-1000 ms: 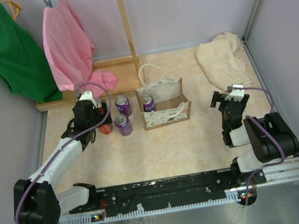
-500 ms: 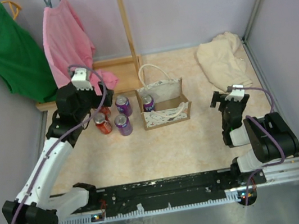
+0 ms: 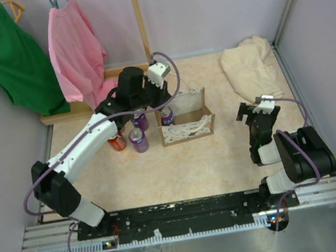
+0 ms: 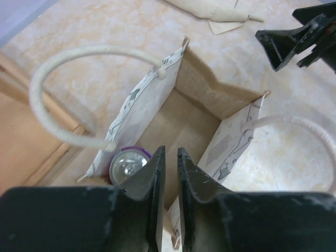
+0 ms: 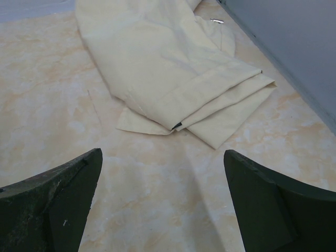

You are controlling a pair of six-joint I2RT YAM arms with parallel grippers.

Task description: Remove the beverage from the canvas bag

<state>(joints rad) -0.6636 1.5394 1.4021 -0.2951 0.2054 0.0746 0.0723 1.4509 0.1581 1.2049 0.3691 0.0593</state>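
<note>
We see the left claw (image 4: pixel 169 152) pressed together on nothing, hanging over the open mouth of the canvas bag (image 4: pixel 139 105). The drink can (image 4: pixel 128 161), purple with a silver top, stands upright inside the bag. In the top view it is at the bag's 9 o'clock end. Outside the bag, further toward 9 o'clock, a loose purple can (image 3: pixel 138 141) and a red can (image 3: pixel 117 142) stand on the table (image 3: pixel 193 160). The right claw (image 5: pixel 161 155) is spread wide and empty, with a folded cream cloth (image 5: pixel 173 68) at its 12 o'clock.
</note>
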